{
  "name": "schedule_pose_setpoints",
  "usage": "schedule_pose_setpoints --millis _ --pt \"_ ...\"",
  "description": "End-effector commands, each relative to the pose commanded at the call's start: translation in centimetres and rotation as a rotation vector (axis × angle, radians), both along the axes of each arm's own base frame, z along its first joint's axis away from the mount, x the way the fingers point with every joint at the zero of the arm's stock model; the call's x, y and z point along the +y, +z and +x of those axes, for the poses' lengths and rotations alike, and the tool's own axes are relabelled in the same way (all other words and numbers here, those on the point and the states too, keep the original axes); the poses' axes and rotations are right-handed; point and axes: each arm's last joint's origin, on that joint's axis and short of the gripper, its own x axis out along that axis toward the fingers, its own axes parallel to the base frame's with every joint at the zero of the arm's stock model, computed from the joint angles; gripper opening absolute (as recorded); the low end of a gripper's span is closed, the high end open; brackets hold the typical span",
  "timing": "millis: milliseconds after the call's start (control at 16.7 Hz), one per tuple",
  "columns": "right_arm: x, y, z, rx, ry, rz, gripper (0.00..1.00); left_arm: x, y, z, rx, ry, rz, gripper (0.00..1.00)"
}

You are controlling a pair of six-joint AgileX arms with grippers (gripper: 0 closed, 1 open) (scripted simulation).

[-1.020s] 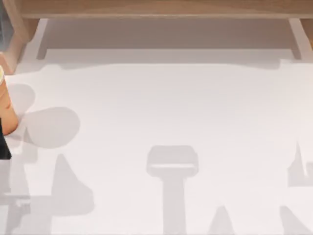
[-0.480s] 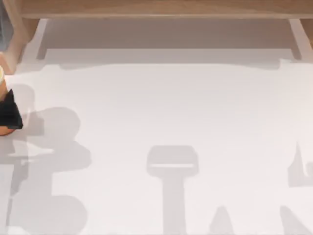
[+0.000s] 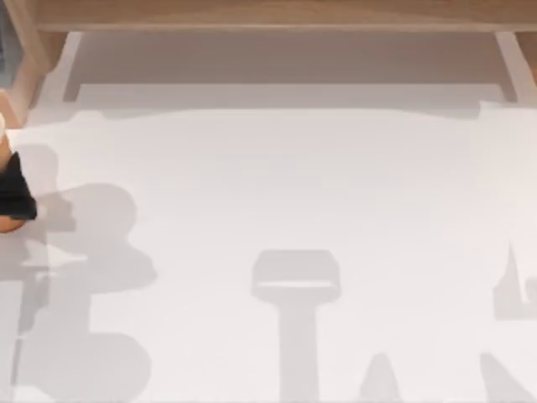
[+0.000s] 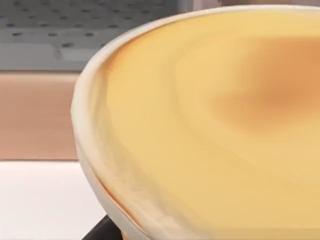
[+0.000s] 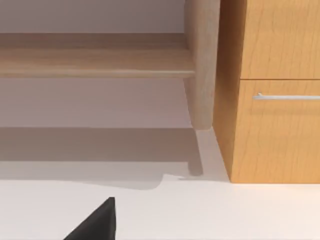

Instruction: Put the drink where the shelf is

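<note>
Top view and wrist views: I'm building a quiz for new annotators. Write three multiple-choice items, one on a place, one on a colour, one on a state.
1. Where is the drink in the top view?
A. left edge
B. centre
C. right edge

2. What colour is the shelf?
A. black
B. light-brown wood
C. blue

3. How is the drawer on the cabinet beside the shelf?
A. pulled out
B. missing
C. closed

Answers: 1 A, the drink sits at the left edge by the left gripper. 2 B, its board shows wood grain. 3 C, the front lies flush.
</note>
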Motion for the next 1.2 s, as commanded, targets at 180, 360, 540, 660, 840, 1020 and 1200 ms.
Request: schedule_pose_setpoints --millis 180,360,540,660,840,1020,1200 --pt "0.00 0.00 0.00 0.000 0.000 0.000 1.00 0.00 0.00 0.00 0.000 0.000 0.000 0.47" --pt "0.00 0.00 0.00 0.000 0.000 0.000 1.00 0.00 0.00 0.00 0.000 0.000 0.000 0.25" --pt "0.00 0.00 0.00 0.000 0.000 0.000 1.00 0.00 0.00 0.00 0.000 0.000 0.000 0.02" --pt "0.00 0.00 0.00 0.000 0.000 0.000 1.00 0.00 0.00 0.00 0.000 0.000 0.000 0.00" --pt "0.00 0.00 0.00 0.000 0.000 0.000 1.00 0.00 0.00 0.00 0.000 0.000 0.000 0.00" --pt "0.00 0.00 0.00 0.000 0.000 0.000 1.00 0.00 0.00 0.00 0.000 0.000 0.000 0.00" --pt "0.00 0.00 0.00 0.000 0.000 0.000 1.00 0.01 0.21 -0.03 0.000 0.000 0.001 0.00"
